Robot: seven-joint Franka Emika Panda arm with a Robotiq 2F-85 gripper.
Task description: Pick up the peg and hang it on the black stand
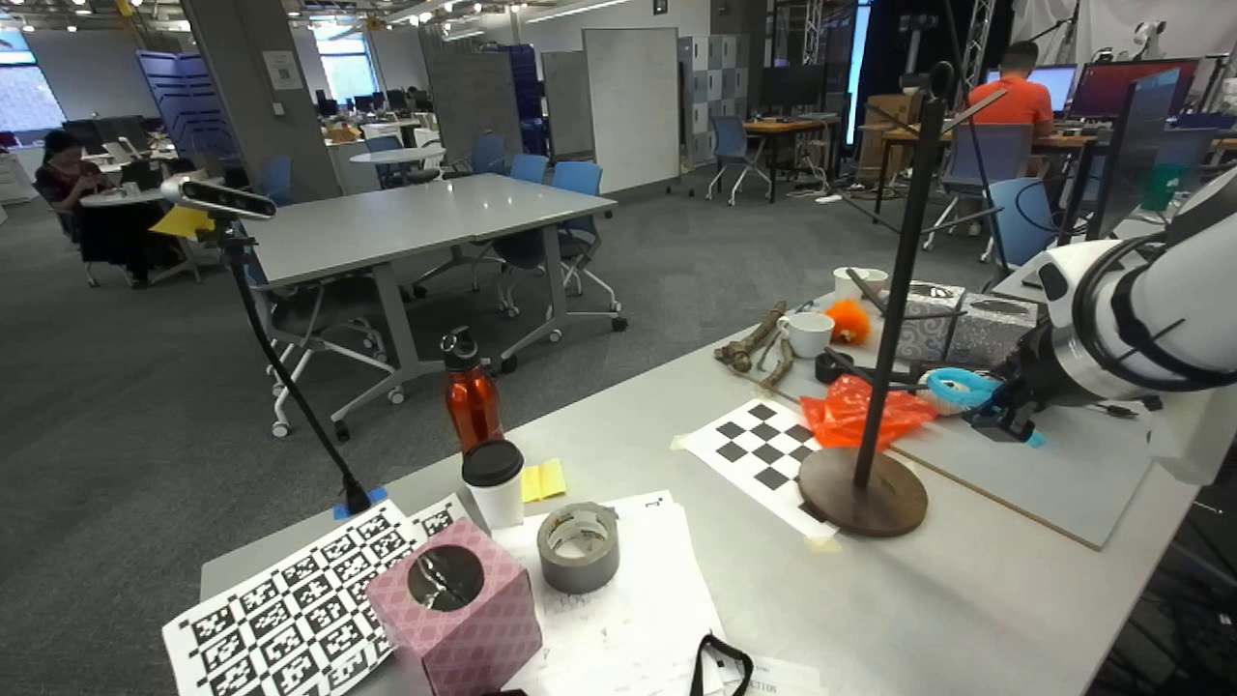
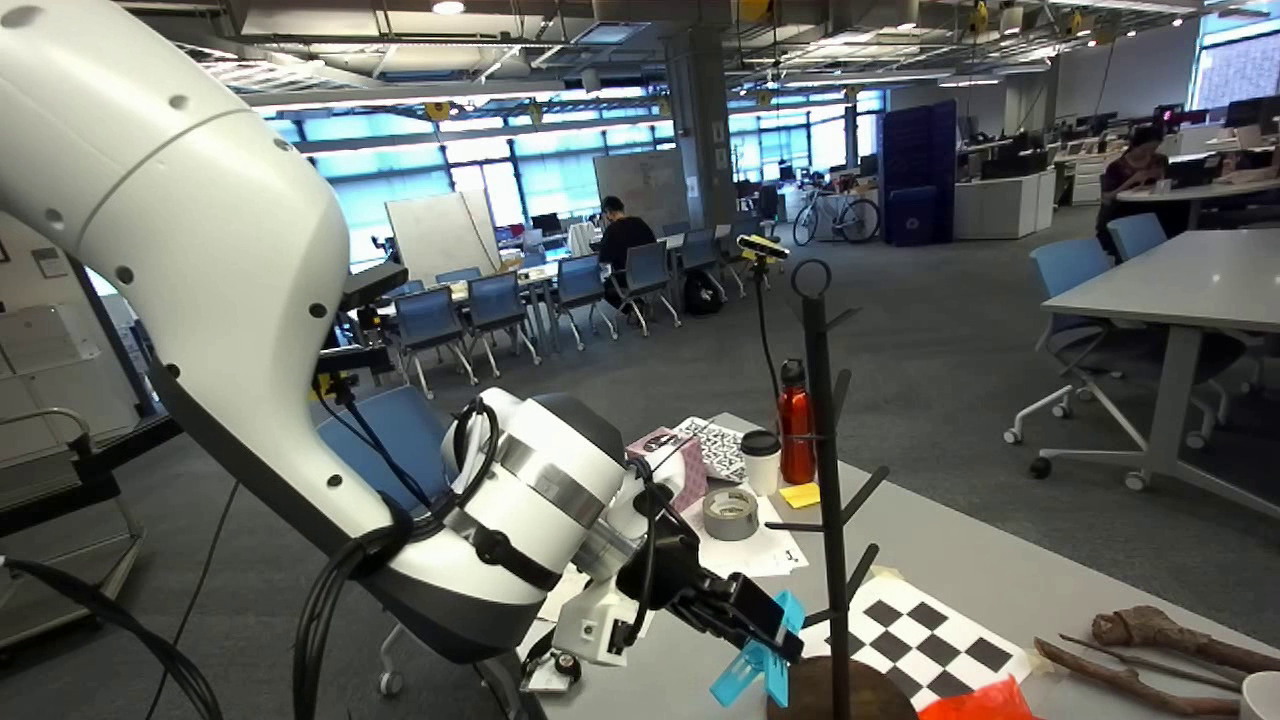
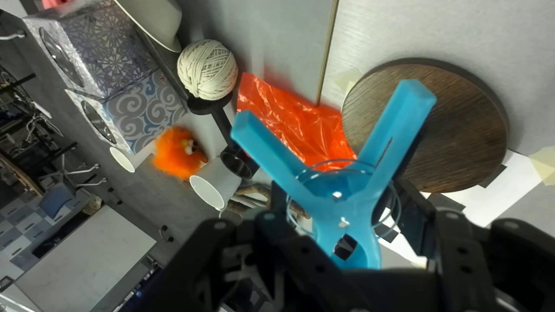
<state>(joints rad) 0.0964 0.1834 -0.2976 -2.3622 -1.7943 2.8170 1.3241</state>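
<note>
The light-blue peg (image 3: 342, 208) is a clothes-peg shape with a wire spring; it sits between my fingers in the wrist view, its two legs spread away from the gripper. My gripper (image 2: 778, 628) is shut on the peg (image 2: 740, 675) and holds it up off the table. The gripper (image 1: 1005, 418) and peg (image 1: 962, 387) also show beside the stand in the other exterior picture. The black stand (image 1: 899, 290) is an upright pole with several thin side arms, a top ring and a round brown base (image 3: 459, 130). Its pole (image 2: 825, 450) is mostly hidden behind the peg in the wrist view.
A red plastic bag (image 1: 860, 411) lies beside the stand's base. White mugs (image 1: 809, 334), sticks (image 1: 749, 338), an orange fluffy toy (image 3: 177, 152), a string ball (image 3: 207, 69) and patterned boxes (image 3: 108, 52) stand behind. Tape (image 1: 578, 549) and a pink box (image 1: 464, 609) are at the opposite end.
</note>
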